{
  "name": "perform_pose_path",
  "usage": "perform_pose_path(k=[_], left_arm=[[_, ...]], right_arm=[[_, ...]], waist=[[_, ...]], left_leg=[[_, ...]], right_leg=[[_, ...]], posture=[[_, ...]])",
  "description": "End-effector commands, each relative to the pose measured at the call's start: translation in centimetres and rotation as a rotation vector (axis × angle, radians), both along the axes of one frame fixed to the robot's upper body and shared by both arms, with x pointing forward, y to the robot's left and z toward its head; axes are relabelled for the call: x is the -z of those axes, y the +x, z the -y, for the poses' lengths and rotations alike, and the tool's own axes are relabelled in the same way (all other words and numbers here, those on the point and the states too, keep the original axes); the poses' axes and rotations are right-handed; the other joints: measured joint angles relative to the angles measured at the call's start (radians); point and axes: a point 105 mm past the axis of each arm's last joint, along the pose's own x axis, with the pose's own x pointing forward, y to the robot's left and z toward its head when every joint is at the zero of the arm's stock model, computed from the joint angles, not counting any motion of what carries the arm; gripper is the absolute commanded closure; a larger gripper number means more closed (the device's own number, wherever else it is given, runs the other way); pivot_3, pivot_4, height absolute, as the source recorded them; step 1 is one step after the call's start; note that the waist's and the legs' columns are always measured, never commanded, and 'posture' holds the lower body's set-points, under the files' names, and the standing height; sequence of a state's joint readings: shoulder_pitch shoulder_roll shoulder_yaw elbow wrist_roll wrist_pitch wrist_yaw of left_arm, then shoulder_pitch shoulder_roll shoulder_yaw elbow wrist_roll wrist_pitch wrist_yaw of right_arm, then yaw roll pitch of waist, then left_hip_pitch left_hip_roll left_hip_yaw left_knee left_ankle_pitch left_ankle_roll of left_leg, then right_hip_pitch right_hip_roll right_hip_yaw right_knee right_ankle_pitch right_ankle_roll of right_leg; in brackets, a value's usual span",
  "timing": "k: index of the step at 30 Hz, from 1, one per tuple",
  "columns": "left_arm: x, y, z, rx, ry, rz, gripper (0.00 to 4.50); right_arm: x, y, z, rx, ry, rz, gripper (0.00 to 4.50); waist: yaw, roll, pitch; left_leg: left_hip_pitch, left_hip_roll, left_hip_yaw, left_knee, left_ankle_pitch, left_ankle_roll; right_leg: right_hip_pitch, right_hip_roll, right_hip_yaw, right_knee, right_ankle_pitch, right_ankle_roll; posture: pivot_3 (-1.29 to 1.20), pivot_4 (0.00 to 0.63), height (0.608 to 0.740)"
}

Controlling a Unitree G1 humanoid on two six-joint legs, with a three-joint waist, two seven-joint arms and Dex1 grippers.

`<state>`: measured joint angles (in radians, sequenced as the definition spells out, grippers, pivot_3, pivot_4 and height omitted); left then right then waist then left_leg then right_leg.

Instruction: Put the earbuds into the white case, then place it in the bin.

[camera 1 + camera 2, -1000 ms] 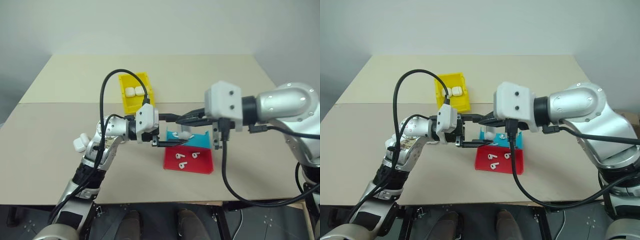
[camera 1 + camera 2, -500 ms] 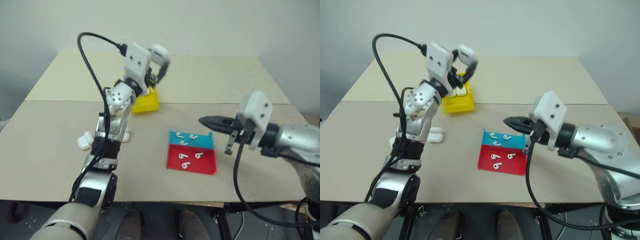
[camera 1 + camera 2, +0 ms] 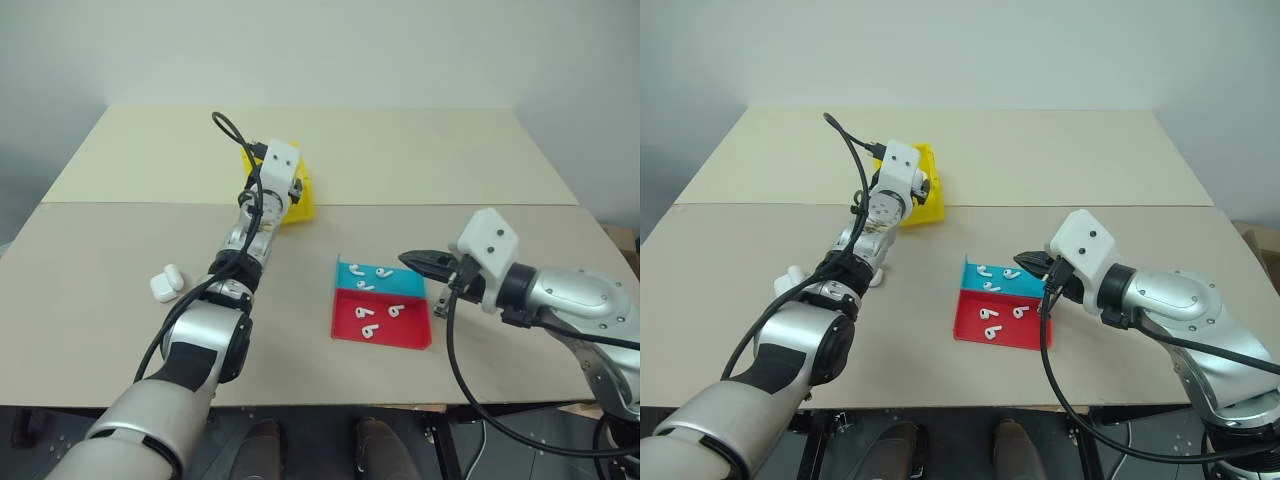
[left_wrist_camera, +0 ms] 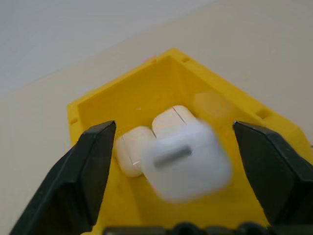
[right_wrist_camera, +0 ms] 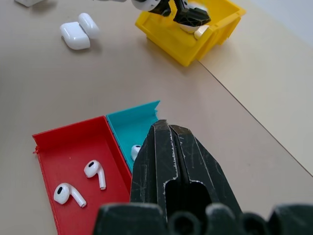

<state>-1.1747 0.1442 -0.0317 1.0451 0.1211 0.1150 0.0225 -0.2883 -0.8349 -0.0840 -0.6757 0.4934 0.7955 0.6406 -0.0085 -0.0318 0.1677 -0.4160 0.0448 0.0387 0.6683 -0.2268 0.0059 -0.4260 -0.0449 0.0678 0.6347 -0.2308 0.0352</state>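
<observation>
My left gripper (image 4: 173,132) hangs open over the yellow bin (image 4: 122,83), at the table's back left (image 3: 300,205). A blurred white case (image 4: 188,156) sits between its spread fingers (image 4: 93,161), touching neither. Two more white cases (image 4: 132,149) lie inside the bin. Several earbuds (image 3: 370,310) rest on the red and teal tray (image 3: 410,335). My right gripper (image 3: 410,259) is shut with nothing in it, level with the tray's teal end on its right side; in the right wrist view its tips (image 5: 164,129) hang over the tray.
Two further white cases (image 3: 165,282) lie on the table near its left side, beside my left arm. A seam (image 3: 450,205) runs across the tabletop just behind the tray.
My left arm swung from the tray up and back to the bin, then opened and let go of the case. My right arm drew back to the right and sank.
</observation>
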Motion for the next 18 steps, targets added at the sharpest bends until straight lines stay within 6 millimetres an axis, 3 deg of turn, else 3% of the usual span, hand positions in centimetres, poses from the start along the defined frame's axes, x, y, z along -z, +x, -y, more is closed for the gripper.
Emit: perform_pose_path(k=[1,5,9,13,18], left_arm=[[-3.5,-0.4,1.4,0.099,-0.004,0.136,0.03],[-5.6,-3.0,1.9,0.400,-0.245,0.166,0.03],[-5.1,-9.0,1.3,0.764,-0.237,0.170,0.03],[-2.8,-14.0,-1.1,0.925,-0.174,0.057,0.03],[-0.3,-19.1,-6.3,1.008,-0.057,-0.168,0.03]], right_arm=[[-0.3,-0.3,0.0,0.003,-0.024,0.025,4.50],[-0.2,-0.4,0.1,0.000,-0.040,0.023,4.50],[0.1,-1.3,1.1,-0.027,-0.089,0.005,4.50],[0.7,-2.8,2.8,-0.083,-0.200,-0.022,4.50],[0.2,-5.2,5.1,-0.195,-0.297,-0.038,4.50]], waist=[[0.000,0.000,0.000],[-0.004,0.000,0.000],[-0.014,0.001,-0.001],[-0.009,0.001,-0.001],[-0.005,0.001,-0.001]], left_leg=[[0.000,0.000,0.000,0.000,0.000,0.000],[0.000,0.000,0.001,-0.001,0.000,0.000],[0.001,0.002,0.001,-0.003,0.000,0.000],[0.003,0.002,0.001,-0.005,0.000,0.000],[0.007,0.003,0.003,-0.002,0.000,0.000]], right_leg=[[0.000,0.000,0.000,-0.001,0.000,0.000],[0.000,0.000,0.000,-0.002,0.001,0.000],[0.000,0.000,0.001,-0.002,0.001,0.000],[0.000,0.000,0.001,-0.002,0.001,-0.001],[0.005,0.000,0.000,-0.002,0.001,0.000]], posture=[[0.00,0.150,0.740],[0.00,0.150,0.740],[0.00,0.150,0.740],[0.00,0.150,0.740],[0.00,0.150,0.740]])
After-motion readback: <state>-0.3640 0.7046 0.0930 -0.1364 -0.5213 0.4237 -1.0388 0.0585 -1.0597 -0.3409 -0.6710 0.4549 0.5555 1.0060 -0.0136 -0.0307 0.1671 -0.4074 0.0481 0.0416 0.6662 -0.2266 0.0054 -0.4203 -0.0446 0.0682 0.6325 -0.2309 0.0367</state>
